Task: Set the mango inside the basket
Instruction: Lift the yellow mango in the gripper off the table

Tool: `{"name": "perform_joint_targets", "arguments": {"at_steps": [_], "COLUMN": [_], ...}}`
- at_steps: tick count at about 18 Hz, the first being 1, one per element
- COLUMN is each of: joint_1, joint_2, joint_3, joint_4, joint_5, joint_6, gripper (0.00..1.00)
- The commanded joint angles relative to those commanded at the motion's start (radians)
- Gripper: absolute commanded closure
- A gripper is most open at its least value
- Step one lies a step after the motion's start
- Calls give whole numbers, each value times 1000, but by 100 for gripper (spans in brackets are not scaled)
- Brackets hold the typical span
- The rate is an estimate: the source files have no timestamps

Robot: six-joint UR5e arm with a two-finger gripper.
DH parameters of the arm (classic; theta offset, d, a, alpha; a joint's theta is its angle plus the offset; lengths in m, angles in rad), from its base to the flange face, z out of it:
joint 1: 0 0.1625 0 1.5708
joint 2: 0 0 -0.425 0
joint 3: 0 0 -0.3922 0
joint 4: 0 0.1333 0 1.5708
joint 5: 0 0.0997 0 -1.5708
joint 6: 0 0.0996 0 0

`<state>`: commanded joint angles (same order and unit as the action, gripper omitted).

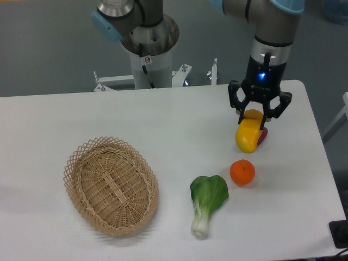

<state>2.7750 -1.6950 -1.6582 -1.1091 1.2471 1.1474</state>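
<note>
The mango is a yellow-orange oblong fruit at the right of the white table. Its upper end is between my fingers. My gripper points down at a slant and is shut on that upper end. I cannot tell whether the mango's lower end touches the table. The basket is an oval tan wicker one. It lies empty at the front left, far from the gripper.
A small purple sweet potato peeks out just behind and right of the mango. A round orange lies in front of the mango. A green bok choy lies left of the orange. The robot base stands at the back.
</note>
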Motion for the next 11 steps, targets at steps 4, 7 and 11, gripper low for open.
{"name": "perform_joint_targets", "arguments": {"at_steps": [4, 7, 11], "joint_1": [-2, -5, -18], "joint_2": [0, 11, 35], "joint_3": [-9, -29, -54], "joint_4": [2, 2, 0], "joint_5": [-2, -2, -2], "joint_6": [0, 0, -11], "gripper": [63, 63, 63]}}
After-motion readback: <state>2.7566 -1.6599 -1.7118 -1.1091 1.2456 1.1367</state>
